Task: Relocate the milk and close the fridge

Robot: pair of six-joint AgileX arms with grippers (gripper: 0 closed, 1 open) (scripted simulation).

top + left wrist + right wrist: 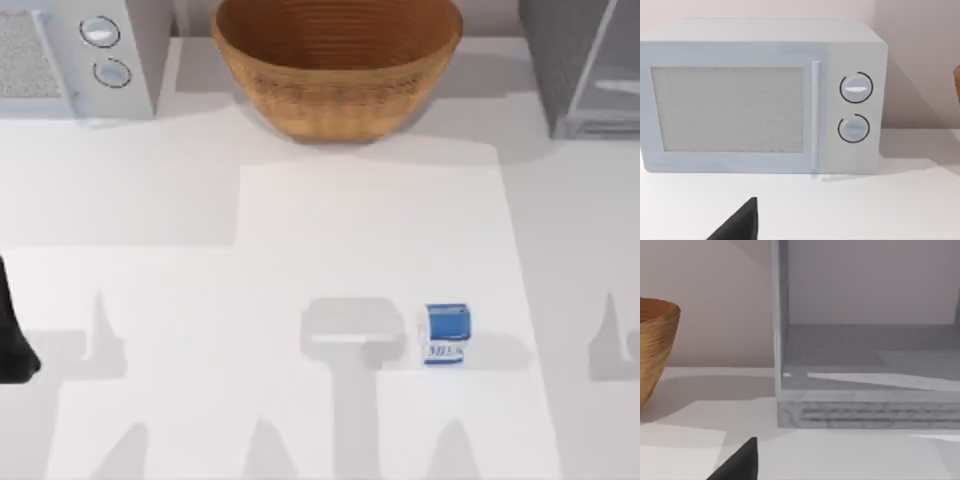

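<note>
Overhead, one milk carton [446, 335] printed "MILK" stands upright on the table [300, 250] right of centre, with one basket [338, 62], one microwave [75, 55] and one fridge [590, 65] behind. From my left wrist, the microwave carries two knobs [856, 88]. From my right wrist, the fridge stands open beside the basket.

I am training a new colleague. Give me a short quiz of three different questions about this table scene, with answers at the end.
1. True or false: the milk lies inside the basket.
2. Which thing stands at the table's back right corner? A) microwave B) fridge C) basket
3. Fill in: the fridge's inside is ____ (open to view / hidden by a shut door) in the right wrist view.

Key
1. False. The milk stands on the table, near the front, apart from the basket.
2. B. The fridge is there; the microwave is at the back left.
3. Open to view.
</note>
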